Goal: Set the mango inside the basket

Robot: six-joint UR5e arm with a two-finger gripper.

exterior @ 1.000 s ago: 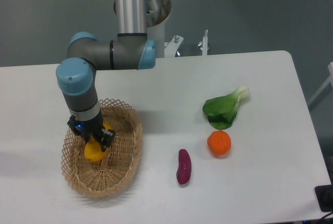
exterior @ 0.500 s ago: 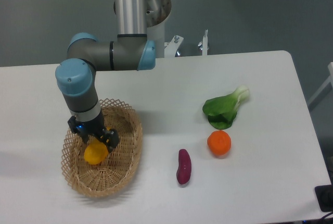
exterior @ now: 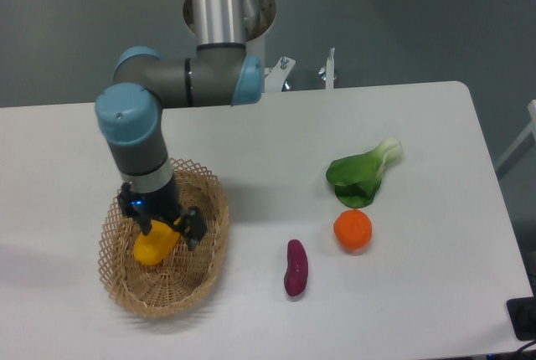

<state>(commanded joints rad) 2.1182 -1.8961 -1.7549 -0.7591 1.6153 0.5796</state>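
Gripper point(exterior: 172, 228) now spread wider than a second ago, shifted slightly right, fingers either side of the mango point(exterior: 154, 245). Mango lies loose on the basket point(exterior: 209, 247) floor, near table's front-left corner. Release looks done; placement likely complete.

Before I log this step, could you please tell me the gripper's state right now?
Gripper: open, fingers spread above the mango, which lies in the basket.

White table point(exterior: 251, 159), green bok choy point(exterior: 362, 174) toward the right, round orange point(exterior: 353, 229) just below it, purple sweet potato point(exterior: 296, 267) lying nearer the middle
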